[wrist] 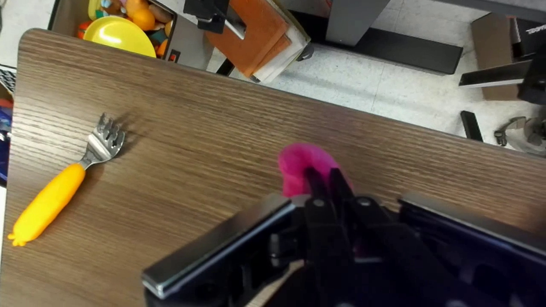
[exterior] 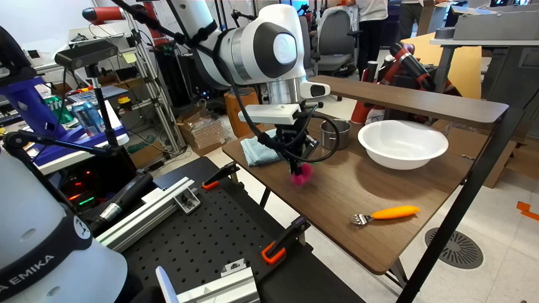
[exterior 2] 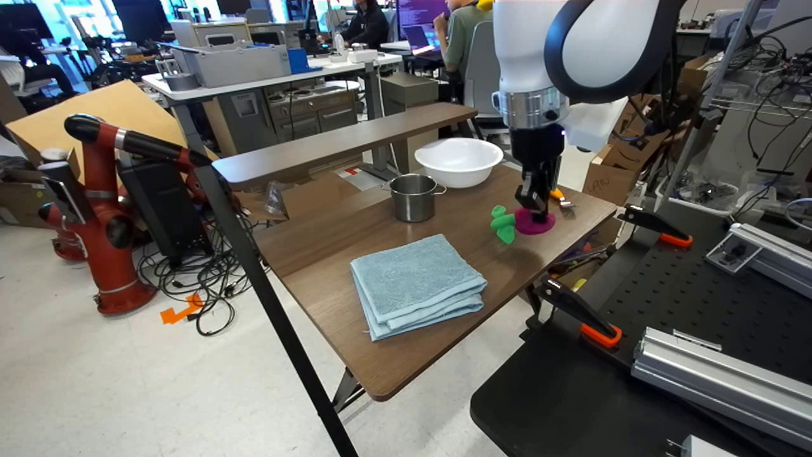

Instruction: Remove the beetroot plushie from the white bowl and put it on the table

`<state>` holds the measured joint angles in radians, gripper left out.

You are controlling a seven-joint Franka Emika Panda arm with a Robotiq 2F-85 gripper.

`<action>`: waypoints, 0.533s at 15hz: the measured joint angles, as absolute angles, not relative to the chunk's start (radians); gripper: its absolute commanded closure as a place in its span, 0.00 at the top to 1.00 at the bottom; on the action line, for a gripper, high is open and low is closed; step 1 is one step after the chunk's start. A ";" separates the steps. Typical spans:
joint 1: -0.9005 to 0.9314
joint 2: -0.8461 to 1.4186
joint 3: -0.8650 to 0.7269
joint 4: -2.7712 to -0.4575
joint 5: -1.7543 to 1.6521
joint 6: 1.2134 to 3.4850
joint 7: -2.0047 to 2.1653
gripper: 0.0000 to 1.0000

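The beetroot plushie shows in both exterior views, magenta [exterior: 304, 176] with green leaves [exterior 2: 504, 222]. It is outside the bowl, over the table [exterior: 362, 185], seemingly a little above its top near the edge facing the robot. My gripper [exterior: 297, 170] points down with its fingers closed on the plushie. In the wrist view, the two fingertips [wrist: 323, 171] pinch the pink body [wrist: 296, 161]; its leaves are hidden there. The white bowl [exterior: 400, 162] stands on the table, away from the gripper; it also shows in an exterior view [exterior 2: 460, 172].
A grey metal cup [exterior 2: 413, 200] and a folded blue towel [exterior 2: 419, 279] are on the table. A fork with an orange handle [exterior: 396, 212] lies near one end. A raised brown shelf [exterior: 412, 99] runs along the table's far side. Clamps [exterior: 286, 240] sit on the black work surface.
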<state>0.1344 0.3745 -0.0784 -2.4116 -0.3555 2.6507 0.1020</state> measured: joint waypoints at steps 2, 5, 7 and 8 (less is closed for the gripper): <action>0.132 0.375 -0.080 -2.415 -0.356 2.668 0.091 0.01; 0.132 0.382 -0.081 -2.414 -0.355 2.677 0.082 0.01; 0.132 0.393 -0.082 -2.409 -0.355 2.683 0.082 0.01; 0.132 0.401 -0.083 -2.405 -0.355 2.685 0.082 0.01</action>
<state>0.1319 0.4012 -0.0827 -2.4049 -0.3555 2.6852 0.0818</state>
